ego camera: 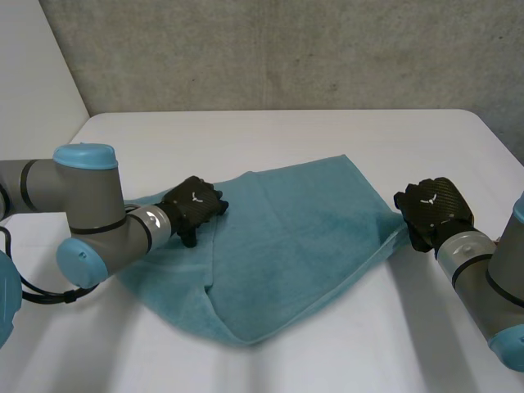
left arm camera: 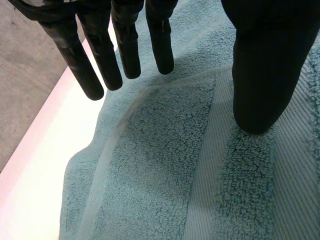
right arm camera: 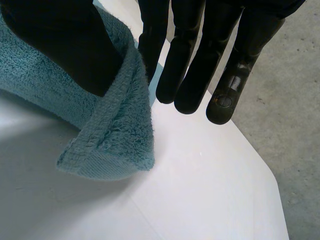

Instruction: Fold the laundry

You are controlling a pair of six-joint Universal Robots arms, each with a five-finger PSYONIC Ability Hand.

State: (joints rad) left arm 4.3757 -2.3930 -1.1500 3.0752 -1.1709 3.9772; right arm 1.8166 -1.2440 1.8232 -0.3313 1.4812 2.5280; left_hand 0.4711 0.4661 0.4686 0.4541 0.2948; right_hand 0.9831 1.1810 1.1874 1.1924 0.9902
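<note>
Towel (ego camera: 286, 237) corner half hides right hand (ego camera: 434, 209) pinching it; left hand (ego camera: 192, 205) fingers (left arm camera: 127, 45) straight.

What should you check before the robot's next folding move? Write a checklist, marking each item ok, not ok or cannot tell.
1. Right hand pinching towel corner: ok.
2. Left hand gripping towel: not ok; fingers straight, thumb resting on it.
3. Towel lying flat: not ok; creased near the front.
4. Towel wholly on table: ok.
5. Right hand's pinch firm: cannot tell.
</note>
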